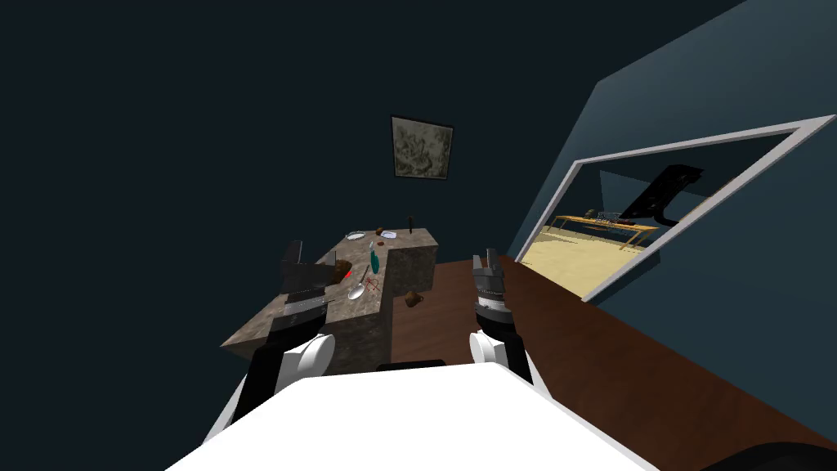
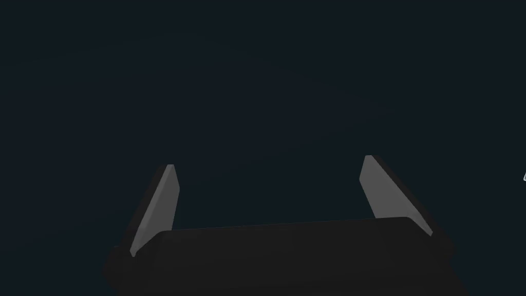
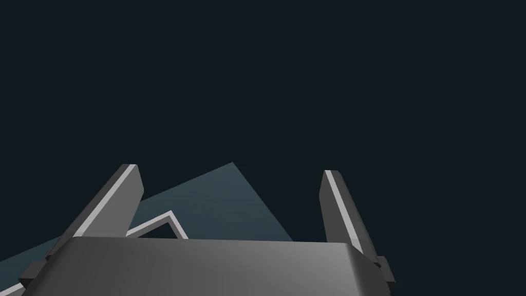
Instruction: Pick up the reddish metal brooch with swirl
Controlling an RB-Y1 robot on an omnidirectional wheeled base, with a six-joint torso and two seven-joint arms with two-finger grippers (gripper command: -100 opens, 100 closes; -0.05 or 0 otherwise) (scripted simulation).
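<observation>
The reddish swirl brooch (image 1: 373, 284) lies flat on the mottled stone table top (image 1: 278, 319), near the table's right edge, just right of a metal spoon (image 1: 357, 288). My left gripper (image 1: 293, 249) hovers over the left part of the table, left of the brooch and apart from it; its fingers (image 2: 163, 205) stand open with nothing between them. My right gripper (image 1: 489, 260) is raised over the brown floor to the right of the table, and its fingers (image 3: 336, 205) are open and empty as well.
On the table also stand a teal bottle (image 1: 374, 260), a brown bowl (image 1: 342, 267), a plate (image 1: 355, 235) and a dark candlestick (image 1: 411, 221) at the far end. A brown object (image 1: 414, 298) lies on the floor beside the table. A framed doorway (image 1: 654, 213) opens at the right.
</observation>
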